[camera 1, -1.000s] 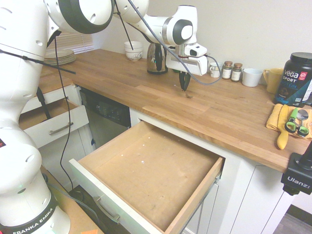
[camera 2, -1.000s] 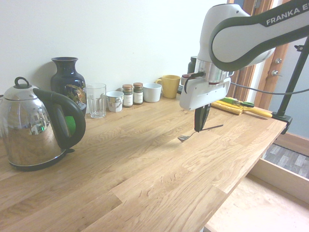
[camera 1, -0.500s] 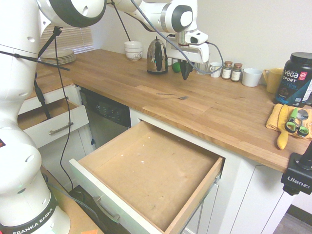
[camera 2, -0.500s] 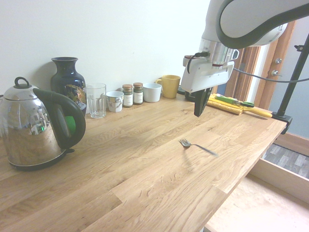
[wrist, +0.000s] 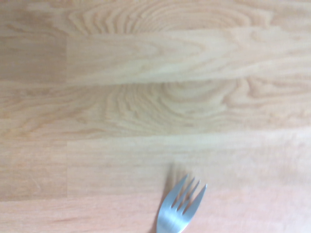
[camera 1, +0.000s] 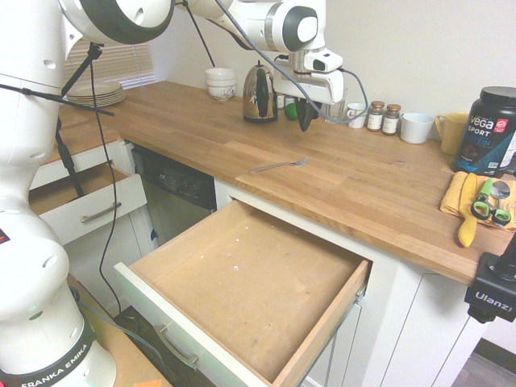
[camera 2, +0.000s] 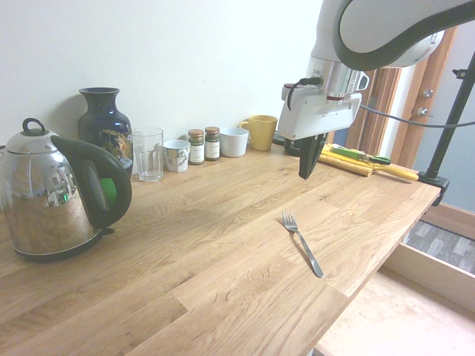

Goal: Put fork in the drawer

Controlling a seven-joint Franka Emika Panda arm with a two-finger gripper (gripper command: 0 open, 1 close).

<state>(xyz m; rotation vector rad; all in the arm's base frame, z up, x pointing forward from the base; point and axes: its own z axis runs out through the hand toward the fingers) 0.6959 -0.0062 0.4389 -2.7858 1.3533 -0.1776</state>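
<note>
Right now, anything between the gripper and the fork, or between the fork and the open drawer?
Nothing visible. The gripper hangs shut above the countertop, with only bare wood between it and the fork, which lies flat near the counter's front edge. The drawer below is pulled out and holds nothing that shows.

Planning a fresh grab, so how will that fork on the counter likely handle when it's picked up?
The fork looks like slim bare metal, so probably stiff and light. Its shiny, thin handle is likely slippery and could pivot or slide out of a pinch. It lies flat on the wooden counter, so there is little to get under.
</note>
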